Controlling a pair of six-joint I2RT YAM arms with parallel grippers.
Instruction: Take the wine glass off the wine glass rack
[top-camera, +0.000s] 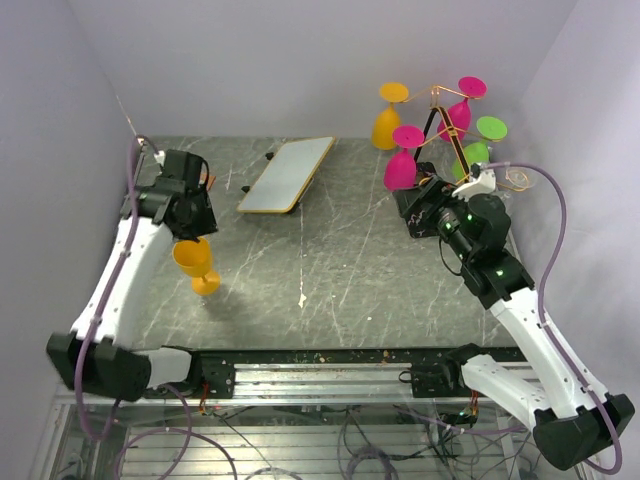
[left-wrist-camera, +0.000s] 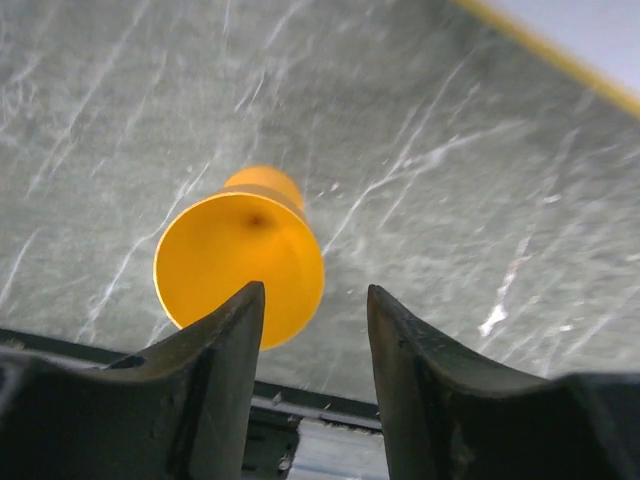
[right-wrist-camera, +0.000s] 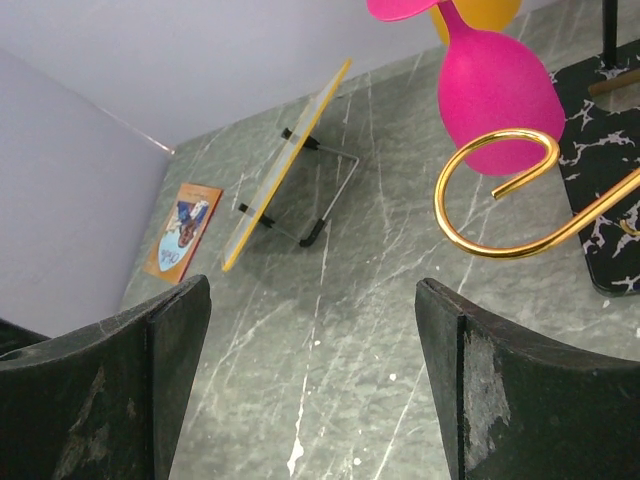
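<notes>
Orange wine glass (top-camera: 196, 262) off the wine glass rack (right-wrist-camera: 598, 250), upright on the table (top-camera: 350, 270) for steadiness — left gripper (left-wrist-camera: 315, 295) parted, empty just above it; right gripper (right-wrist-camera: 312, 290) gaping, empty, facing the rack's curl.

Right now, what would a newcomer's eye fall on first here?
The wine glass rack at the far right, hung with colourful upside-down glasses, catches the eye first. An orange wine glass stands on the table by the open left end effector. The open right end effector faces the rack.
</notes>
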